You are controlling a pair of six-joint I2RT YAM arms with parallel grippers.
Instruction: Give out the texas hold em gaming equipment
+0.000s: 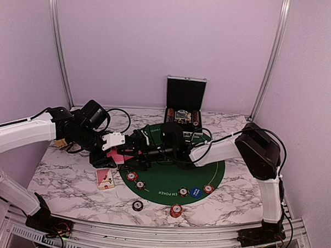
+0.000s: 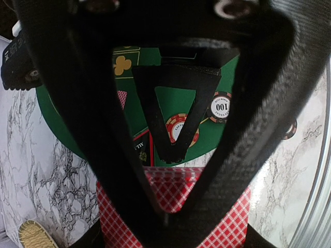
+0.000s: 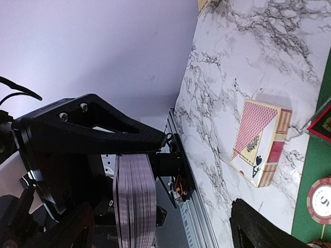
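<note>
High rear camera overlooks table [image 1: 64, 180]; wrist cameras close.

White arms [image 1: 22, 131], black fingers [image 2: 258, 103]

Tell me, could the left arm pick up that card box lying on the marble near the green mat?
Probably not yet. The card box lies uncovered close to the left gripper, so the way looks free, but that gripper is shut on red-backed cards and would need to release them first.

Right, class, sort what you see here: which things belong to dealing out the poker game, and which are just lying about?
Job in hand: red-backed playing cards, poker chips, blue marker disc, green felt mat, open metal case.
Just lying about: woven basket.
</note>
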